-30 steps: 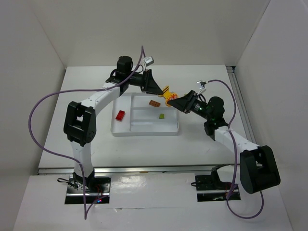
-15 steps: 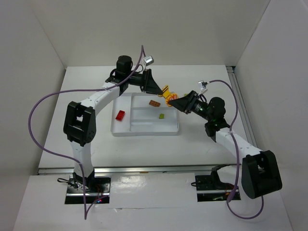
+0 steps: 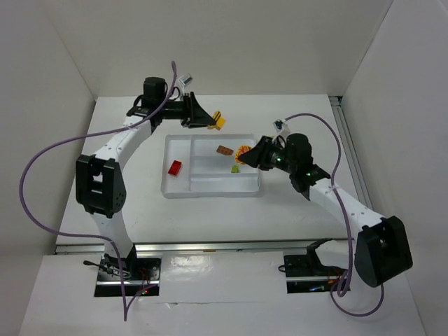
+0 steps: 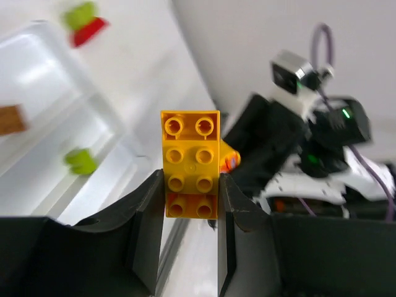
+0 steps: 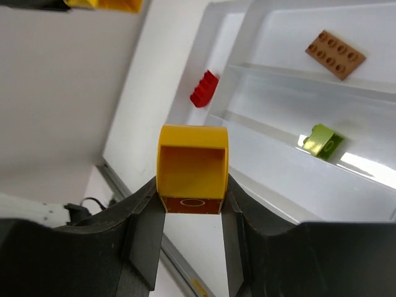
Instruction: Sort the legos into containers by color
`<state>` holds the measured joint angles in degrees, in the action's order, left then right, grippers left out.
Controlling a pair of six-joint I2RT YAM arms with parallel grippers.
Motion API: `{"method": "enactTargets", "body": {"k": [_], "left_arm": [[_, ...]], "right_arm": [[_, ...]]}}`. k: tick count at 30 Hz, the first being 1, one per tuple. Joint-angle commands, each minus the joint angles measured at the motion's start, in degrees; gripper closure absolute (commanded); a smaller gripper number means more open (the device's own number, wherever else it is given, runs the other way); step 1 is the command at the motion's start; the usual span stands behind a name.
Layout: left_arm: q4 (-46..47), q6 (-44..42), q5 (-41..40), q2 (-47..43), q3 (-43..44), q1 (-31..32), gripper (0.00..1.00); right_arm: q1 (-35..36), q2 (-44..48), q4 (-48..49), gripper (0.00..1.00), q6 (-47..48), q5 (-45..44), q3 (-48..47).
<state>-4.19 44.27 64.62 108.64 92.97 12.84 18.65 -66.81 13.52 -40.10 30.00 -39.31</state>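
Observation:
My left gripper (image 3: 212, 120) is shut on a yellow brick (image 3: 220, 121), held in the air behind the white tray's (image 3: 210, 192) far edge; in the left wrist view the brick (image 4: 190, 162) stands studs-forward between the fingers. My right gripper (image 3: 245, 155) is shut on a yellow hollow piece (image 5: 193, 162) over the tray's right end. In the tray, a red brick (image 3: 175, 166) lies in the tall left section, an orange-brown brick (image 3: 224, 149) in the far long section, and a lime green brick (image 3: 236, 168) in the middle long section.
White walls enclose the table on three sides. Purple cables loop from both arms. A blurred green-and-red piece (image 4: 86, 22) shows at the top left of the left wrist view. The right arm (image 4: 309, 154) fills that view's right side.
The two grippers were together at the yellow pieces over the tray's right end. The left has swung away to the left with its brick; the right has sunk a little with its piece.

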Motion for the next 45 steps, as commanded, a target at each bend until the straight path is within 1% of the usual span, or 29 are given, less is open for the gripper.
{"method": "enactTargets", "body": {"k": [1, 2, 3, 4, 6, 8, 10, 15, 17, 20, 21, 22, 23, 25, 26, 28, 29, 30, 32, 34, 36, 37, 38, 39, 40, 41, 42, 44, 45], "left_arm": [[-15.8, -11.0, -18.0, -7.6, -1.3, -1.9, 1.00], [-16.4, -11.0, -21.9, -10.7, -5.1, -2.6, 1.00], [-16.4, -11.0, -23.8, -12.1, -6.8, -2.6, 1.00], [-17.1, -11.0, -25.8, -13.6, -8.2, -2.6, 1.00], [-18.1, -12.4, -30.8, -18.3, -12.9, -2.6, 1.00], [-18.1, -13.0, -33.0, -21.3, -17.1, -3.2, 1.00], [-18.7, -13.5, -33.8, -23.8, -19.5, -3.8, 1.00], [-19.3, -14.2, -33.2, -23.8, -20.6, -3.8, 1.00], [-19.3, -14.2, -33.2, -23.8, -20.6, -3.3, 1.00], [-19.3, -14.2, -32.6, -23.8, -20.6, -2.6, 1.00], [-19.3, -14.2, -33.1, -23.8, -20.0, -1.9, 1.00], [-19.8, -14.2, -33.2, -23.8, -20.0, -1.9, 1.00], [-19.8, -14.2, -33.2, -23.8, -19.5, -1.9, 1.00], [-19.8, -14.2, -33.7, -23.8, -18.7, -1.9, 1.00], [-19.8, -14.2, -33.7, -23.8, -18.7, -1.9, 1.00], [-19.8, -14.2, -33.7, -23.8, -17.2, -1.9, 1.00], [-19.8, -14.2, -33.7, -23.3, -17.2, -1.3, 1.00], [-20.3, -14.2, -33.7, -23.3, -16.4, -1.3, 1.00], [-20.3, -14.2, -33.7, -22.7, -15.7, -0.8, 1.00], [-20.3, -14.2, -32.5, -22.7, -14.6, 1.0, 1.00], [-19.8, -14.7, -31.1, -22.1, -14.6, 2.6, 1.00], [-18.8, -14.7, -28.8, -21.4, -14.6, 3.3, 1.00], [-16.5, -15.3, -23.2, -20.7, -15.1, 4.0, 1.00], [-15.6, -15.3, -21.0, -20.7, -15.1, 4.0, 1.00], [-14.6, -15.3, -18.9, -19.9, -15.1, 4.0, 1.00], [-14.6, -15.3, -14.9, -19.3, -15.1, 4.6, 1.00], [-13.8, -15.3, -12.9, -19.3, -15.1, 4.6, 1.00], [-9.1, -13.5, -8.0, -17.9, -16.6, 4.6, 1.00], [-6.0, -9.7, -3.1, -17.9, -17.5, 4.6, 1.00]], "right_arm": [[7.3, -3.3, -16.2, 0.99, 7.9, -16.2, -7.7], [8.7, -5.9, -18.6, 0.99, 7.9, -18.3, -9.7], [9.8, -7.3, -19.3, 0.99, 7.9, -20.2, -10.4], [11.7, -8.5, -20.3, 0.99, 7.9, -24.7, -11.2], [13.1, -12.0, -22.4, 0.99, 7.3, -28.0, -13.2], [14.2, -14.9, -25.2, 0.99, 6.6, -33.1, -13.9], [14.2, -17.2, -25.7, 0.99, 6.6, -33.7, -14.7], [15.4, -18.5, -25.7, 0.99, 6.1, -34.4, -13.5], [15.4, -18.5, -25.7, 0.95, 6.1, -34.4, -13.5], [15.4, -20.0, -25.7, 0.79, 6.6, -33.8, -13.5], [15.4, -20.7, -25.7, 0.75, 6.6, -33.8, -14.0], [15.4, -20.7, -25.7, 0.62, 6.6, -33.8, -14.0], [16.0, -21.3, -26.3, 0.52, 6.6, -33.8, -14.6], [16.0, -21.3, -27.1, 0.46, 7.1, -33.8, -14.7], [16.5, -20.7, -27.1, 0.36, 7.1, -34.4, -14.7], [17.1, -20.0, -29.1, 0.26, 7.7, -35.5, -15.3], [17.1, -19.9, -29.6, 0.13, 7.7, -36.1, -15.3], [17.7, -19.0, -29.6, 0.11, 7.7, -37.1, -15.8], [17.7, -17.0, -31.9, 0.11, 7.7, -38.4, -16.3], [18.3, -13.4, -32.5, 0.18, 7.0, -40.7, -16.9], [19.0, -9.8, -30.1, 0.21, 7.7, -39.6, -16.0], [19.1, -5.1, -24.7, 0.21, 7.7, -37.8, -14.8], [19.1, -2.6, -21.3, 0.21, 8.7, -32.9, -11.4], [18.3, 0.1, -17.4, 0.21, 9.6, -32.8, -9.3], [17.7, 2.5, -13.3, 0.18, 9.6, -26.0, -7.2], [17.0, 6.6, -5.9, 0.12, 10.1, -22.8, -3.8], [16.5, 7.9, -2.7, 0.02, 9.6, -20.2, -2.5], [15.8, 7.9, 0.2, 0.01, 9.6, -15.8, -2.0], [15.8, 7.0, -0.6, 0.01, 9.6, -15.0, -3.7]]}}
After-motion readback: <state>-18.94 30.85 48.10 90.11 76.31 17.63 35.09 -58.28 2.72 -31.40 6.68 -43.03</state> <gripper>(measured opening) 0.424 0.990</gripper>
